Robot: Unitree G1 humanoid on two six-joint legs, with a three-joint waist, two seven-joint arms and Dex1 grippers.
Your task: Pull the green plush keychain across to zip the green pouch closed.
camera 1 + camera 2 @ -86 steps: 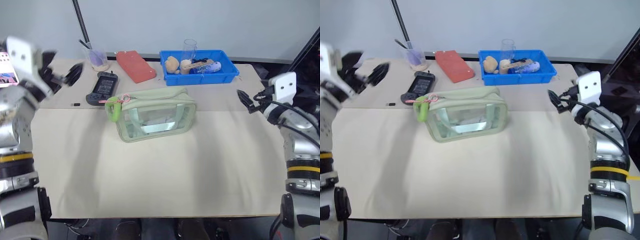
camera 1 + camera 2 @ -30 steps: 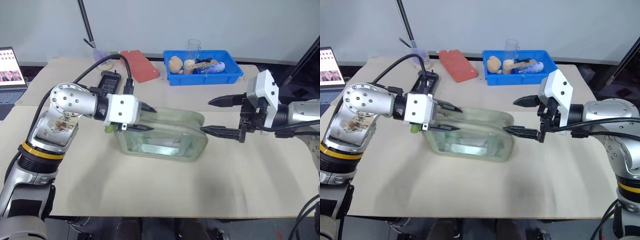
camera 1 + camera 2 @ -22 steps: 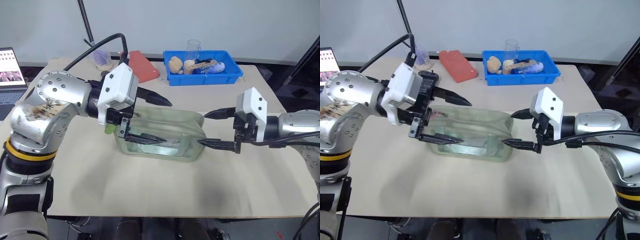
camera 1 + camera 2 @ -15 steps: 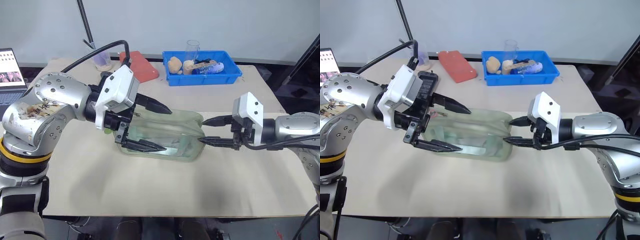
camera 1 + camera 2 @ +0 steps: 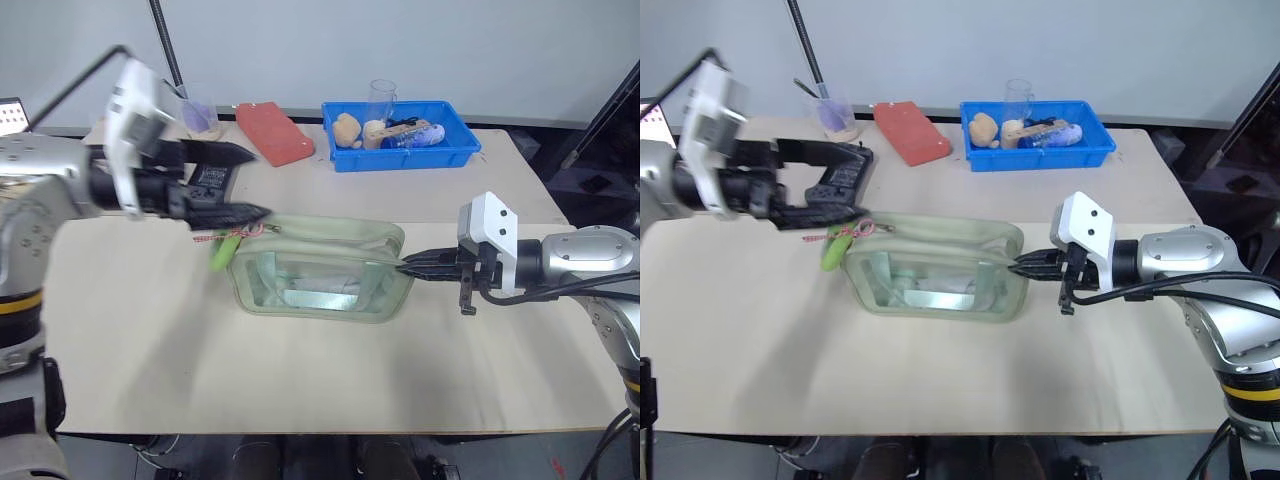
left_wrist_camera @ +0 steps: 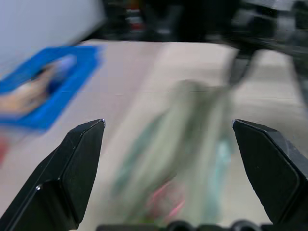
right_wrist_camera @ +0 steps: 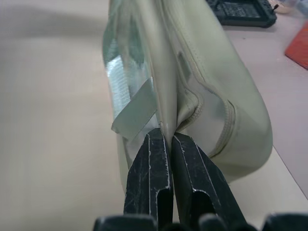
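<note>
The green pouch [image 5: 318, 270] sits on a beige table [image 5: 300, 370], right fingers [image 7: 161, 163] pinching its end, left fingers [image 6: 82, 159] spread empty.

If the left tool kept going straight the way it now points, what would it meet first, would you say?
Probably the green pouch: the open left tool hangs above its keychain end, aimed along its top toward the right tool, though depth is unclear.

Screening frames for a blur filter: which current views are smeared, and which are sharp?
Left wrist view: heavy motion smear, the green pouch and blue bin streaked, though its own fingers look crisp. Left eye view: the left gripper and its arm are blurred; table items sharp. Right wrist view: sharp, right gripper pinching the pouch's end.
</note>
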